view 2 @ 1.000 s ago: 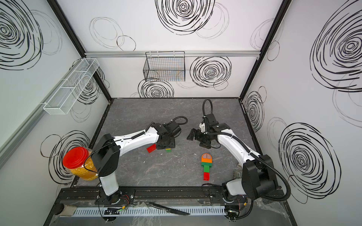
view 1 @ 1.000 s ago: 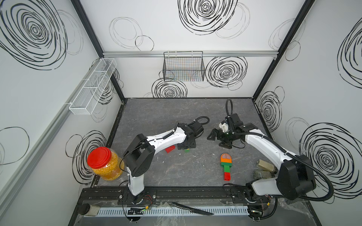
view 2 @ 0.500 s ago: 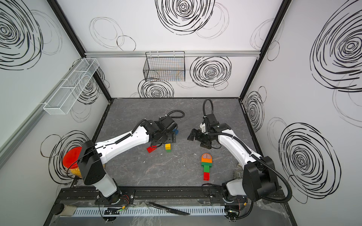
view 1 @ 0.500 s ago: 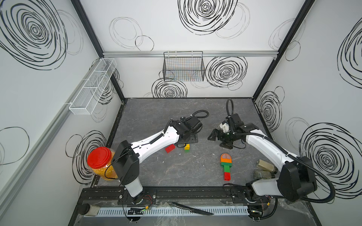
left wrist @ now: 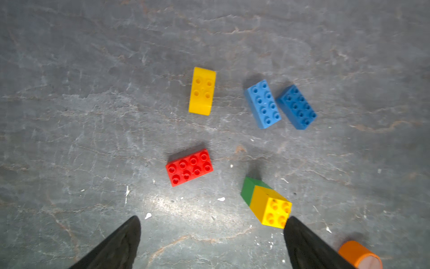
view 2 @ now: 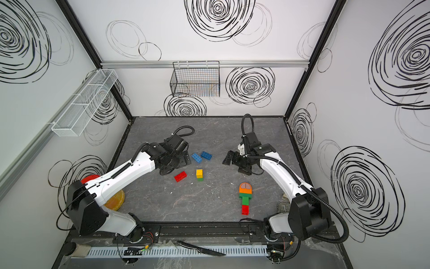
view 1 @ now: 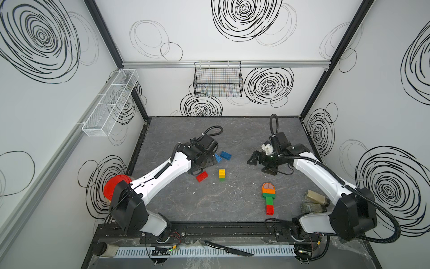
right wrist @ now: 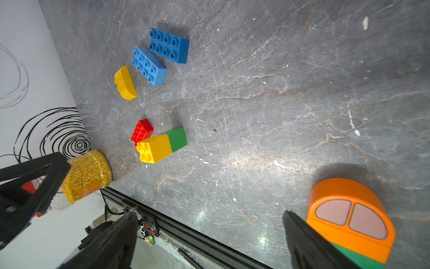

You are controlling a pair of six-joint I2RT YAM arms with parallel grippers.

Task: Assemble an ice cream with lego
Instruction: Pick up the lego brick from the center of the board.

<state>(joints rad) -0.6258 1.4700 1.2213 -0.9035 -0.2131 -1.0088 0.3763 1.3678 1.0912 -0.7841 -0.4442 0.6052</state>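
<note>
Both top views are bright and evenly lit from above, with barely any shadow under the arms. The black frame posts (view 1: pixel 103 32) look straight even near the edges. In the wrist views a pale glare patch sits on the grey tabletop (left wrist: pixel 176 205). The red brick (left wrist: pixel 189 167) and the orange dome (right wrist: pixel 349 209) throw short, soft shadows. The left wrist view is slightly soft, and the fingers (left wrist: pixel 116 246) of the left gripper (left wrist: pixel 212 220) are dark and out of focus.

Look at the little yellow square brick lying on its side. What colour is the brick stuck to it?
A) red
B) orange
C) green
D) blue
C: the yellow square brick has a green brick joined to the end away from its studs, as both wrist views show.
</note>
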